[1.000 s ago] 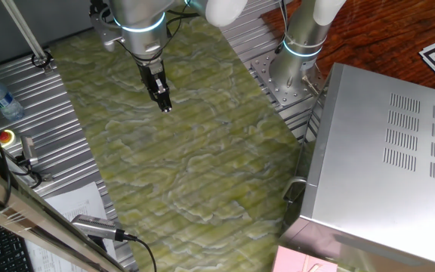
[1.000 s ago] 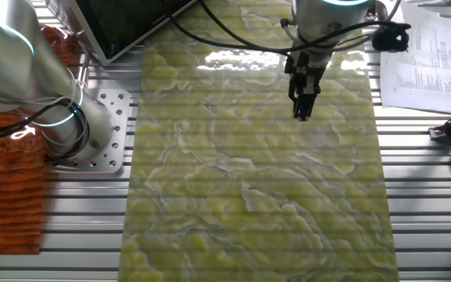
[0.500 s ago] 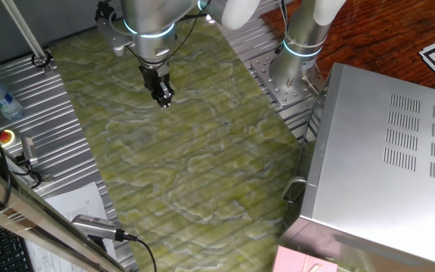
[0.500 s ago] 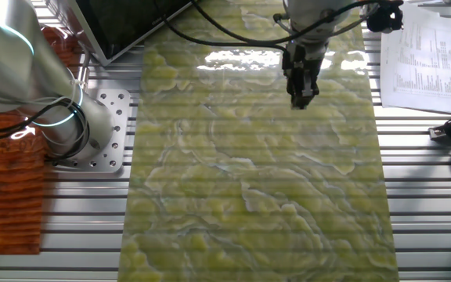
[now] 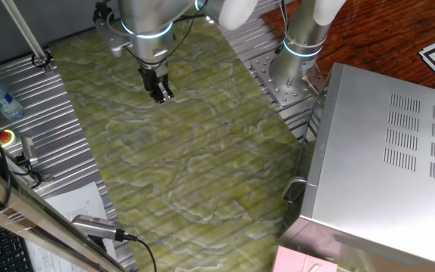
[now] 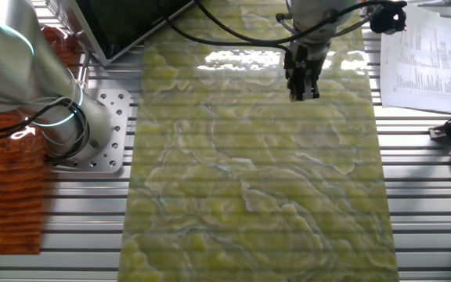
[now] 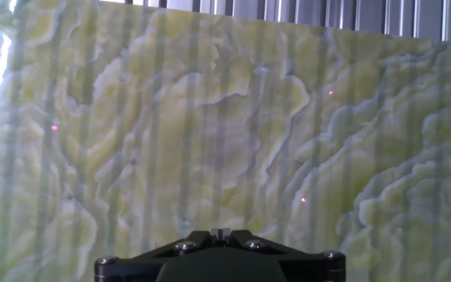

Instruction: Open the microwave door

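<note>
Gripper (image 5: pixel 159 94) hanging over the bench, well away from the microwave (image 5: pixel 380 162).

Its fingers (image 6: pixel 301 88) point down close together, clenched on nothing, above the green marbled mat (image 5: pixel 180 143) at the upper left of one fixed view. The microwave fills the right edge there; its door (image 6: pixel 120 23) shows as dark glass at the other view's upper left.

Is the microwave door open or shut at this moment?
Shut: the microwave door lies flush against the microwave. The pincer hangs far off over the mat.
</note>
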Controlling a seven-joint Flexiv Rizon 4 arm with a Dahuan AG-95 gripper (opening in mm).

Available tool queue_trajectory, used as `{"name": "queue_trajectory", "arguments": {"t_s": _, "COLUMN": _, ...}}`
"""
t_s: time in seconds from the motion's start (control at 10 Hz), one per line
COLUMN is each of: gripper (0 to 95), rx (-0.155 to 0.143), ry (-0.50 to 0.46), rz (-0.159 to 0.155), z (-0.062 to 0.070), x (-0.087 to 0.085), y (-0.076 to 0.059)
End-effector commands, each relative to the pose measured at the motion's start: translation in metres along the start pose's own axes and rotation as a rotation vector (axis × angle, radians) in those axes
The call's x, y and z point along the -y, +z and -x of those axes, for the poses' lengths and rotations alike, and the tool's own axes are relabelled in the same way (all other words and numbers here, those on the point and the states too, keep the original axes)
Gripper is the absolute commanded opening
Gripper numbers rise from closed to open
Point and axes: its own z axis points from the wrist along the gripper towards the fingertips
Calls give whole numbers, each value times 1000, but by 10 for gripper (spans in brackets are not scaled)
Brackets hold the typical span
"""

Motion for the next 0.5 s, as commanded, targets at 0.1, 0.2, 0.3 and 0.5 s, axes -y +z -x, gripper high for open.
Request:
{"name": "queue_trajectory", "arguments": {"t_s": 0.1, "gripper": 0, "rx": -10, "ry": 17, "rz": 0, "z": 2, "x": -6, "y": -2}}
{"name": "queue_trajectory", "arguments": {"t_s": 0.2, "gripper": 0, "rx": -11, "ry": 26, "rz": 0, "z": 3, "x": -9, "y": -2}}
{"name": "queue_trajectory", "arguments": {"t_s": 0.3, "gripper": 0, "rx": -12, "ry": 31, "rz": 0, "z": 4, "x": -11, "y": -1}}
{"name": "queue_trajectory", "arguments": {"t_s": 0.5, "gripper": 0, "rx": -13, "ry": 49, "rz": 6, "z": 6, "x": -18, "y": -1}}
